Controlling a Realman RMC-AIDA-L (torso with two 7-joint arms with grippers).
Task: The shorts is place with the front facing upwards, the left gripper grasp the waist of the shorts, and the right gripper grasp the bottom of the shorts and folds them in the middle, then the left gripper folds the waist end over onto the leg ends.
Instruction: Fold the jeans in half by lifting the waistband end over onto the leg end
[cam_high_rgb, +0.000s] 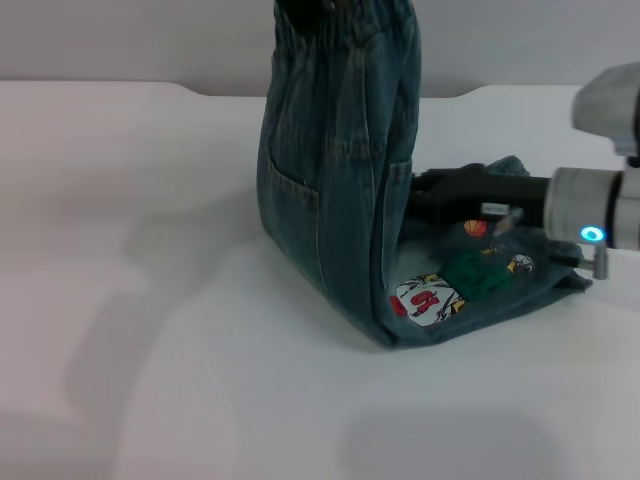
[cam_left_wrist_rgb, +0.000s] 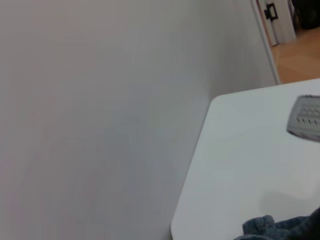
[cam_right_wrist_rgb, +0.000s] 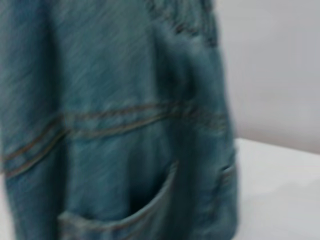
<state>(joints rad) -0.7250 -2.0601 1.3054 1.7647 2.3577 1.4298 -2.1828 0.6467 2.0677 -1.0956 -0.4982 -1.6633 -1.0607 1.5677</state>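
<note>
The shorts (cam_high_rgb: 330, 180) stand half lifted off the white table (cam_high_rgb: 150, 330). Their gathered waist (cam_high_rgb: 350, 25) is pulled up to the top edge of the head view, where a dark bit of my left gripper (cam_high_rgb: 305, 8) is shut on it. The upper half hangs down like a curtain, a patch pocket (cam_high_rgb: 290, 215) facing out. The lower half lies flat with the cartoon print (cam_high_rgb: 430, 298) up, and the bottom of the shorts (cam_high_rgb: 572, 285) is at the right. My right gripper (cam_high_rgb: 425, 195) reaches in low from the right; its tip is hidden behind the hanging denim (cam_right_wrist_rgb: 110, 125).
The right arm (cam_high_rgb: 600, 215), white with a lit blue ring, lies low over the flat denim. In the left wrist view I see a pale wall, a table corner (cam_left_wrist_rgb: 215, 150), a grey device (cam_left_wrist_rgb: 305, 119) and a scrap of denim (cam_left_wrist_rgb: 280, 227).
</note>
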